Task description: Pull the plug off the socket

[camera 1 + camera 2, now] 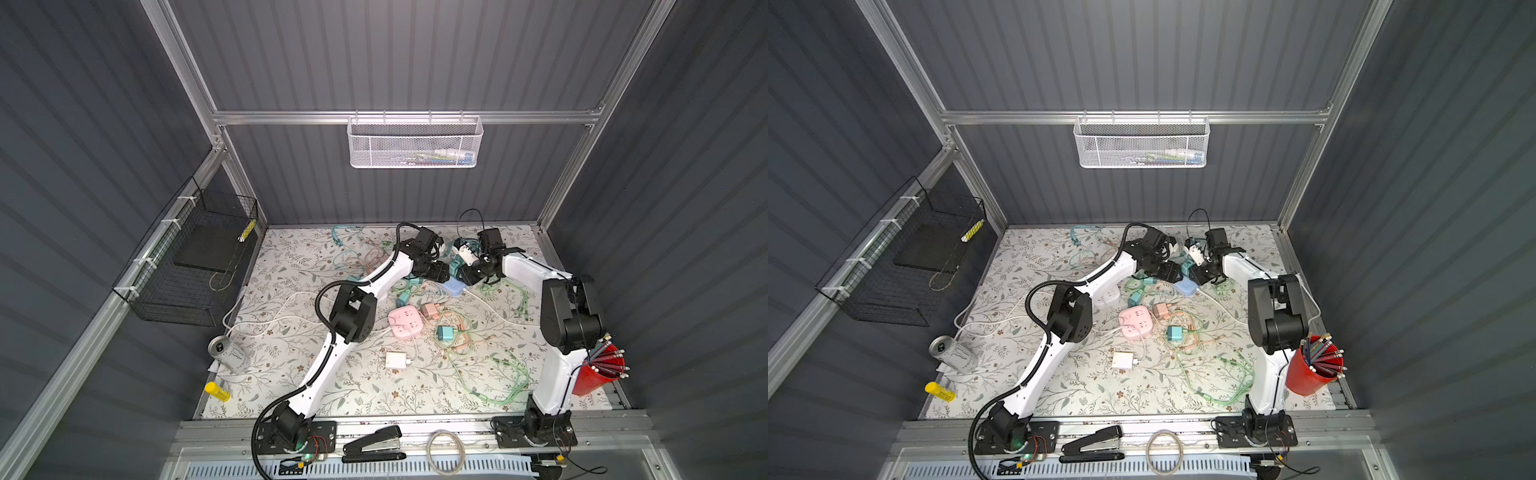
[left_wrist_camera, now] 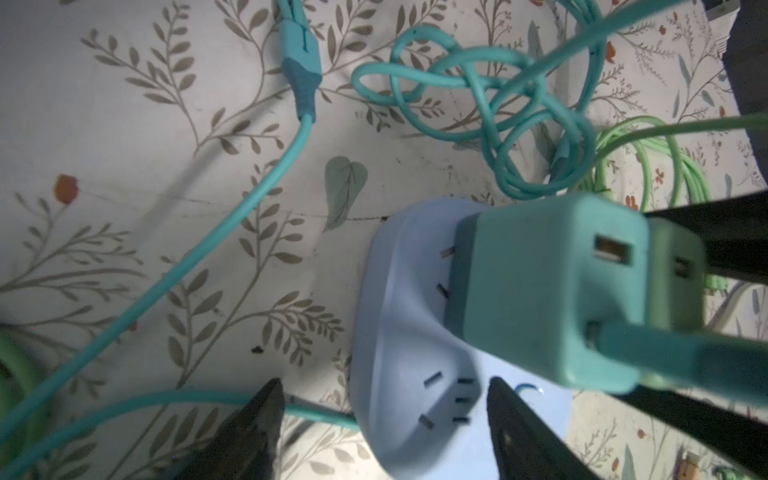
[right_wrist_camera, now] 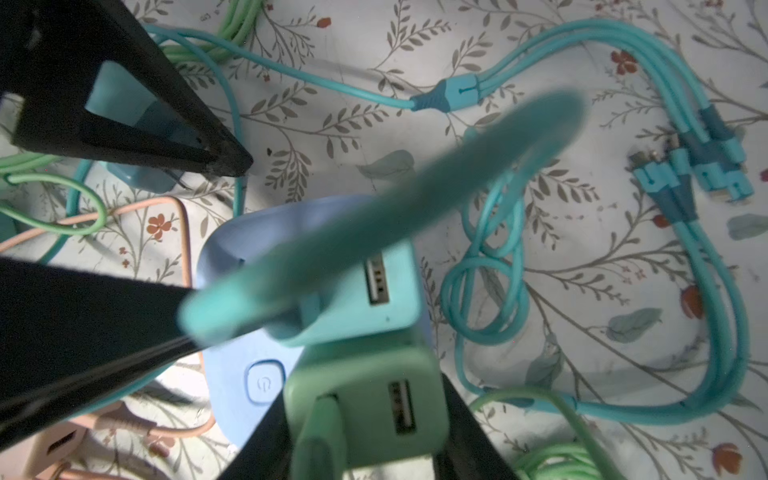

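A pale blue socket block (image 2: 415,324) (image 3: 232,365) lies on the floral cloth at the back middle, small in both top views (image 1: 454,287) (image 1: 1185,287). Two plugs stand in it side by side: a teal plug (image 2: 548,291) (image 3: 357,299) and a green plug (image 2: 681,270) (image 3: 374,399), each with a cable in its port. My right gripper (image 3: 365,436) is shut on the green plug, a finger pressed on either side. My left gripper (image 2: 384,399) is open and straddles one end of the socket, one finger still off its edge.
Teal, green and peach cables tangle around the socket. A pink socket block (image 1: 405,322), a white adapter (image 1: 395,359) and more plugs lie nearer the front. A red cup of pencils (image 1: 598,372) stands at the right, a can (image 1: 228,351) at the left.
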